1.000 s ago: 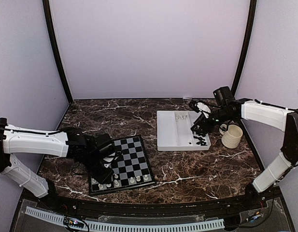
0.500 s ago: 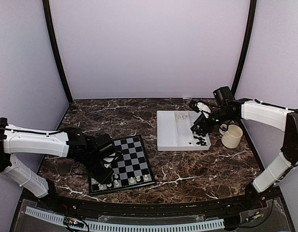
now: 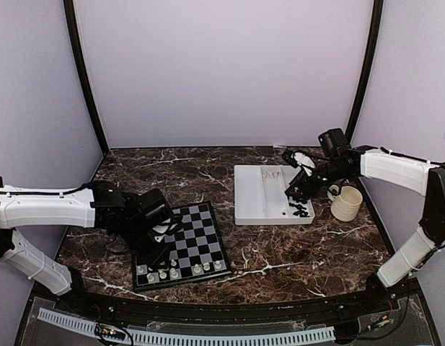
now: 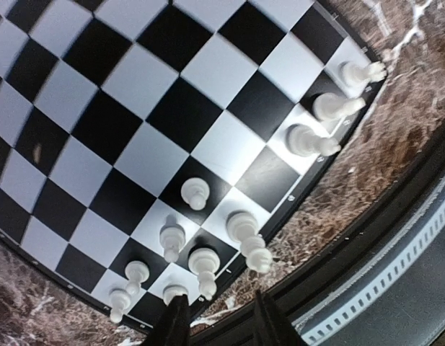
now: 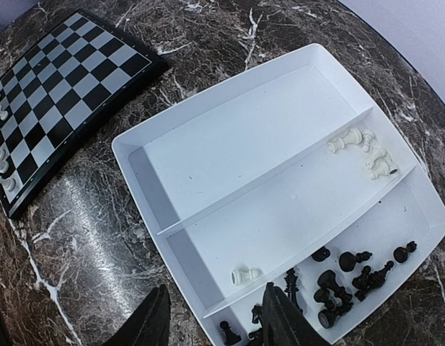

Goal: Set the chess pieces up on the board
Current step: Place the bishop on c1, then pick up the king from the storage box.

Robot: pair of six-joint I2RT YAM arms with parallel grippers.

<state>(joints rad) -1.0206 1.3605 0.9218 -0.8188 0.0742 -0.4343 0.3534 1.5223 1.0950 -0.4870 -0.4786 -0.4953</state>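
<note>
The left fingers (image 4: 175,324) hang parted with nothing between them, over the rim of the flat black-and-grey chequered board (image 4: 99,94). Tiny white plastic chess pieces (image 4: 195,193) stand on the squares just ahead of the tips. The right fingers (image 5: 283,317), also apart and empty, hover over the white divided plastic tray (image 5: 229,166), with small black plastic chess pieces (image 5: 337,285) heaped just past them. These men look feather-light, hard and slick, and likely to topple or squirt free. Pinch gently across the waist, below the head!
</note>
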